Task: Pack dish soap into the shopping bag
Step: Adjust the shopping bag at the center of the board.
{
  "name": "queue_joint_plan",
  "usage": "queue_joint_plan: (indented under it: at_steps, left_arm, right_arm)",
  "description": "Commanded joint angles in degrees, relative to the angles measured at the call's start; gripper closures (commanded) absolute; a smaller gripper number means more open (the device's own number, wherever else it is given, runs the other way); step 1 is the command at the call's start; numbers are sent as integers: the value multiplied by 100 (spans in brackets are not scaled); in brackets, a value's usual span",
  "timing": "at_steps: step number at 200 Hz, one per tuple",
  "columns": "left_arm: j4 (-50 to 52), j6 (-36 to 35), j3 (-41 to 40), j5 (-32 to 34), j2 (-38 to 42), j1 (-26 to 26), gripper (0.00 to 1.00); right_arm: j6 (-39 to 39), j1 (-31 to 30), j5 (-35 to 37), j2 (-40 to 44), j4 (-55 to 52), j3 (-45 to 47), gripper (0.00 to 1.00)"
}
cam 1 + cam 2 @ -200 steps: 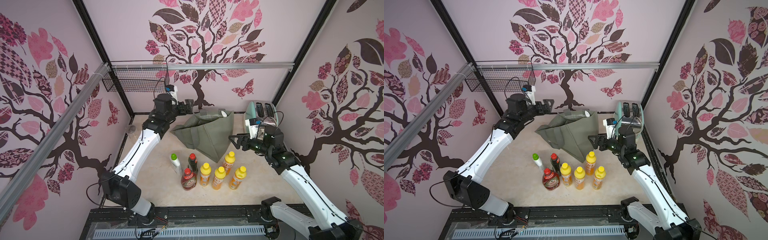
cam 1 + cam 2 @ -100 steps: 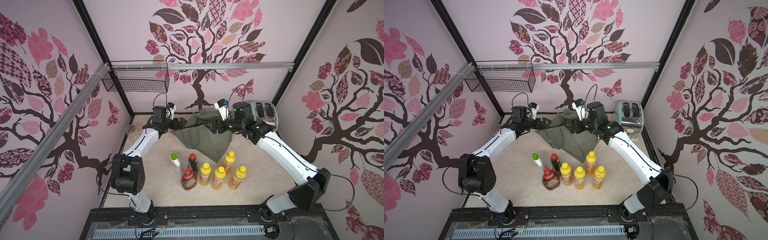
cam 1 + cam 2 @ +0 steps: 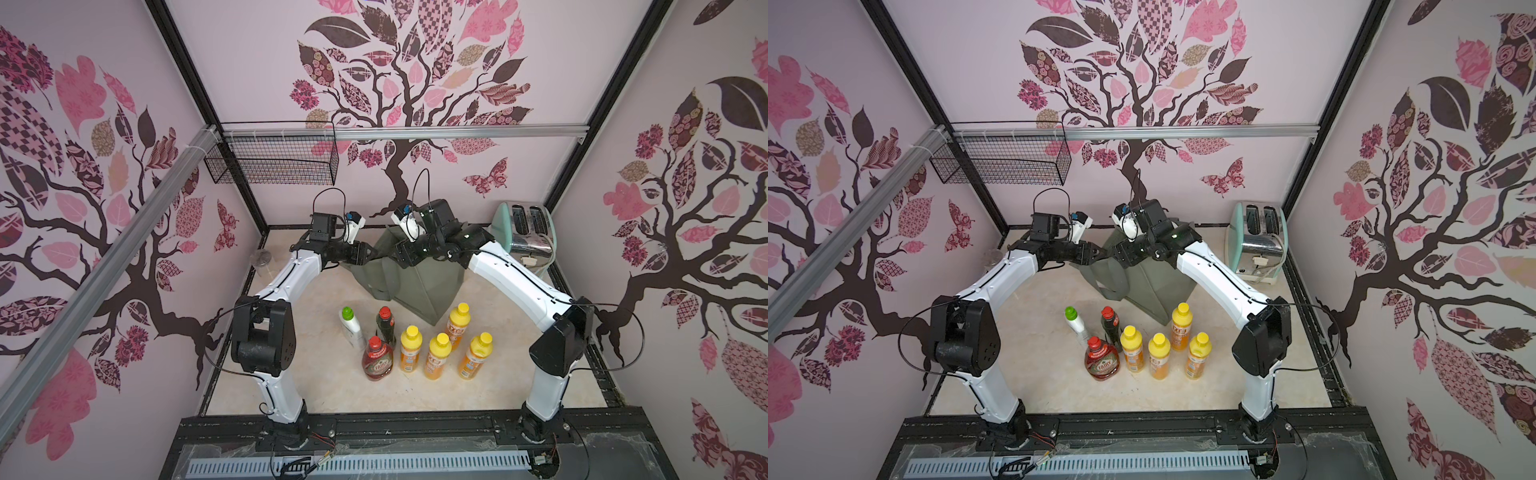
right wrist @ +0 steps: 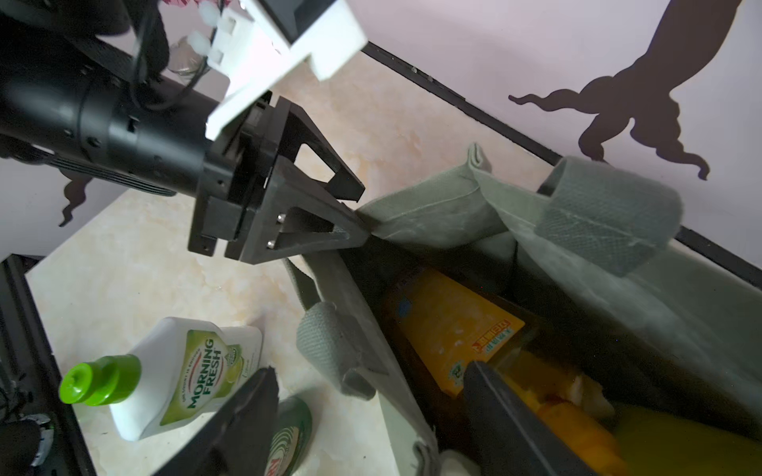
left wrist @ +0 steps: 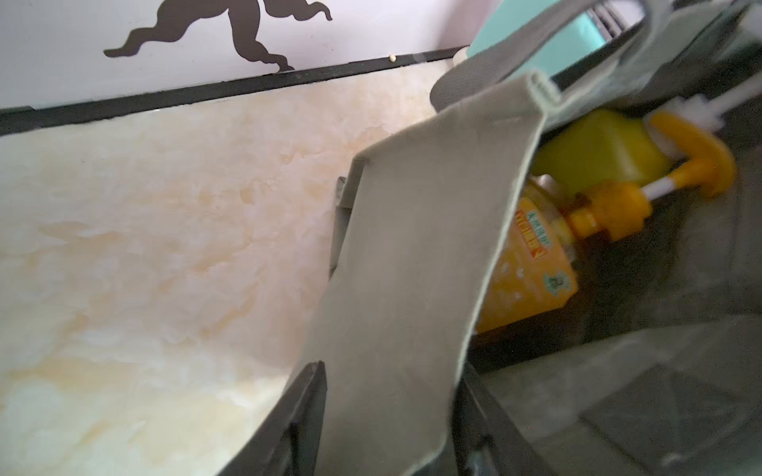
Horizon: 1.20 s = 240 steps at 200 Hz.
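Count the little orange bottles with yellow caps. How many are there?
4, all upright. One by the shopping bag; three in a row nearer the front: first beside the red Fairy bottle, middle, last. The bag may hide more.

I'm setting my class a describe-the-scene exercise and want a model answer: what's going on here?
Two robot arms are packing dish soap into a grey-green bag. The left tool is closing on the bag's rim, not yet pinching it. The right tool hangs open and empty at the mouth. An orange pump bottle and a yellow pump bottle already lie inside. Seven more bottles stand on the table in front of the bag, not yet packed.
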<state>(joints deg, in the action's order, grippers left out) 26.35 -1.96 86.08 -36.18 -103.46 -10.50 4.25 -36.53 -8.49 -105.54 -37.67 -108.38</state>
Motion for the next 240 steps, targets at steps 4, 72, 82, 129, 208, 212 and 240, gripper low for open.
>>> queue_joint_plan:
  at_steps: [4,72,82,129,208,212,240]
  left_arm:
    - [347,-126,251,-117,-60,-209,86]
    - [237,894,611,293,234,-559,100]
    - [70,1121,533,275,413,-576,100]
    - [-521,2294,495,288,991,-741,100]
    - [-302,2740,924,885,1030,-1258,100]
    - [-293,2751,902,912,1037,-1259,100]
    - [55,2696,879,1103,1036,-1256,83]
  right_arm:
    - [97,-13,505,213,-692,142,46]
    - [-165,-14,1328,1775,-612,2167,100]
    - [-208,-19,1451,2005,-564,2481,100]
    - [-506,-3,2014,2858,-447,3318,100]
    - [-1128,876,2021,4043,-439,4310,100]
    - [-1136,872,1985,4076,-405,4362,100]
    - [-1207,873,1549,4178,-290,4407,67]
